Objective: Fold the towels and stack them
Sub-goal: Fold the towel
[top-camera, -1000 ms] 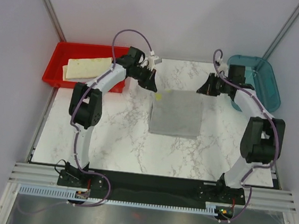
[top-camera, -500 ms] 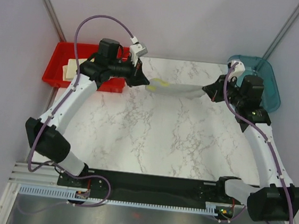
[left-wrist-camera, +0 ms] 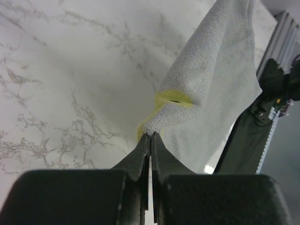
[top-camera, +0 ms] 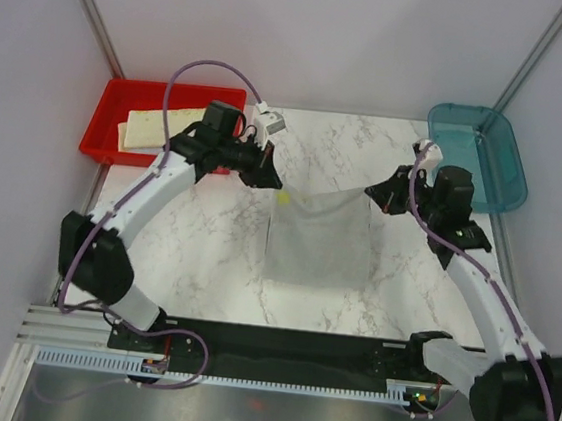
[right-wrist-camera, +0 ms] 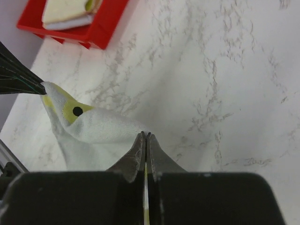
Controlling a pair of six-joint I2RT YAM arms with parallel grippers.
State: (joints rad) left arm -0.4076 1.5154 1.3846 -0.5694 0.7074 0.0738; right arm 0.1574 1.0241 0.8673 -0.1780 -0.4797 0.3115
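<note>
Counter [top-camera: 206,253]: marble-patterned, with a bare strip nearest the arm bases.
Grey towel [top-camera: 318,245]: in the middle of the counter, near hem low toward the bases, far hem lifted; contact of the near hem with the counter not certain.
Left fingers [left-wrist-camera: 143,152]: pressed together, pinching the far-left corner just beside the yellow patch [left-wrist-camera: 172,98].
Right fingers [right-wrist-camera: 137,152]: pressed together, pinching the far-right corner.
Deciding relation: far hem stretched left to right between the two pinches, long axis across the counter, cloth sloping from the fingers down toward the near side; each arm right at its own corner, neither closer.
Likely next move: probably both corners lowered together to lay the cloth flat on the counter, then released; uneven travel likely to skew the cloth.
Red tray [top-camera: 102,146]: far left corner, well apart from the grey towel, folded cream towel [top-camera: 164,123] lying inside; left arm nearer for stacking.
Teal tray [top-camera: 507,164]: far right, just behind the right arm.
</note>
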